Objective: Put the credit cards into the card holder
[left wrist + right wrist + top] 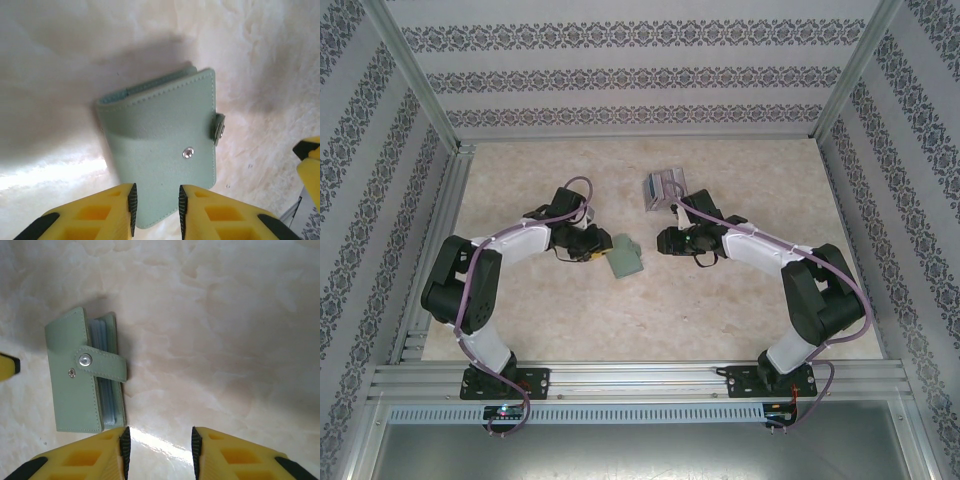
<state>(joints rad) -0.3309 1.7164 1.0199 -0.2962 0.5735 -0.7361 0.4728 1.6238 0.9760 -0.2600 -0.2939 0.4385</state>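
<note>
Card holder (160, 135): lay flat on the table, closed, just past the tips of the left gripper. It was between the two grippers.
Left gripper (156, 210): jaws a little apart, holding nothing. The near end of the card holder showed through the gap, lower down.
Right gripper (159, 450): jaws a little apart, holding nothing. Bare table showed between them, and the card holder lay off to one side.
Strap (102, 367): lay across the cover. Its button did not sit on the small stud (188, 153), so it looked undone.
Sleeves (107, 400): clear pockets peeked out from under the cover on the open side.
Credit cards (663, 188): a small silvery block, farther back on the table, by the right arm and apart from the card holder.
How it may handle: the card holder looked light, thin and soft, so it may slide or bend when pushed. The credit cards looked stiff, smooth and slippery, and the bundle may fan out.
Where to hold: pinch the cover at its free edge to lift it open. Grip the credit cards across their long sides.
Table (540, 310): pale and marbled, smooth and a bit shiny.
Room: patterned striped walls (640, 75) on three sides, and a metal rail (640, 378) at the near edge.
</note>
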